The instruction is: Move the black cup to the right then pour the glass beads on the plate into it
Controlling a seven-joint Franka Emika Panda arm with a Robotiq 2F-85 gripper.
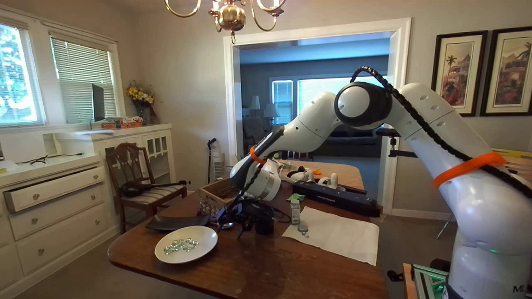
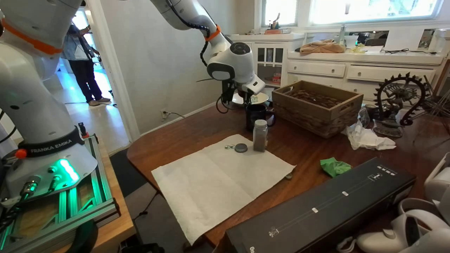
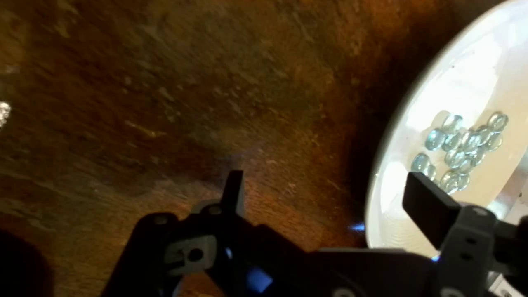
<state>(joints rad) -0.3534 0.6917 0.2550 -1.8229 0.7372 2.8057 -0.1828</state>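
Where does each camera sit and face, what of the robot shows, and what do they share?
An exterior view: off the side of the table nearest the plate, facing a wide doorway; most of the arm.
An exterior view: near the black box, facing white drawers; base and wrist.
Wrist view: on the wrist, looking down at table and plate; the open gripper.
All three share the plate.
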